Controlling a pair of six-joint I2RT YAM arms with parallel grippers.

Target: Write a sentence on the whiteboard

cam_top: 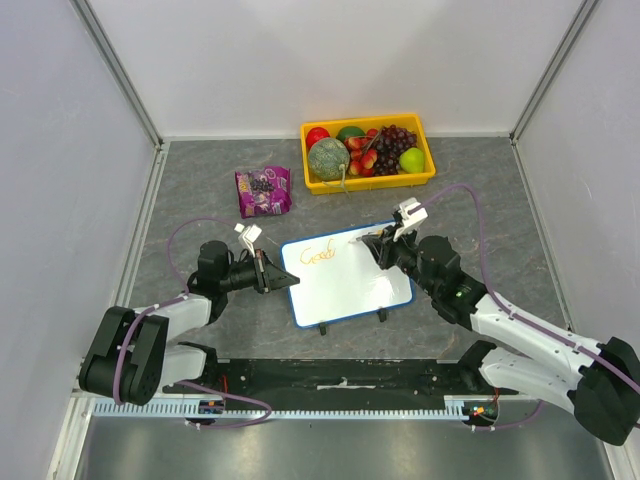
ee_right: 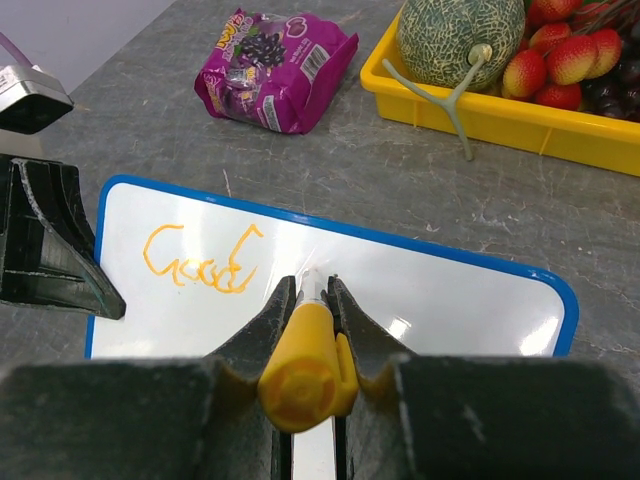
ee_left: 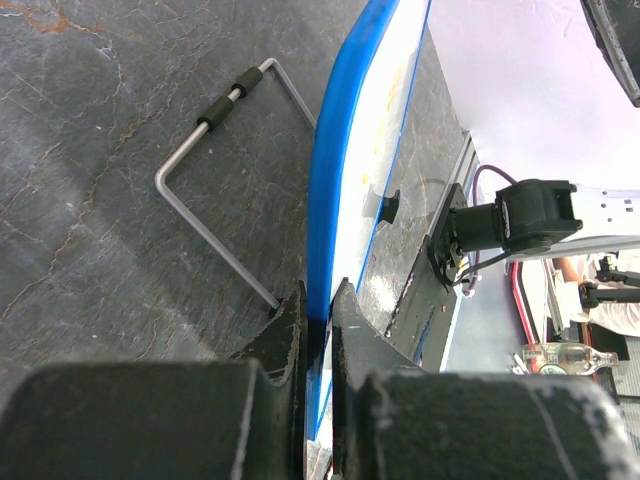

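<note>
The whiteboard point(cam_top: 345, 278) lies mid-table, white with a blue rim. The sentence point(cam_top: 317, 255) reads only "Good" in orange at its upper left, also in the right wrist view point(ee_right: 200, 262). My left gripper point(cam_top: 284, 279) is shut on the whiteboard's left edge; in the left wrist view point(ee_left: 318, 325) the blue rim point(ee_left: 340, 180) runs between the jaws. My right gripper point(cam_top: 378, 243) is shut on a marker point(ee_right: 305, 365) with a yellow cap on its back end. Its tip sits at the board point(ee_right: 420, 300), right of "Good".
A yellow tray point(cam_top: 368, 181) of fruit, with a melon point(cam_top: 327, 158), stands at the back. A purple snack bag point(cam_top: 263, 190) lies left of it, also in the right wrist view point(ee_right: 275, 68). A wire stand point(ee_left: 215, 160) lies under the board. Grey walls enclose the table.
</note>
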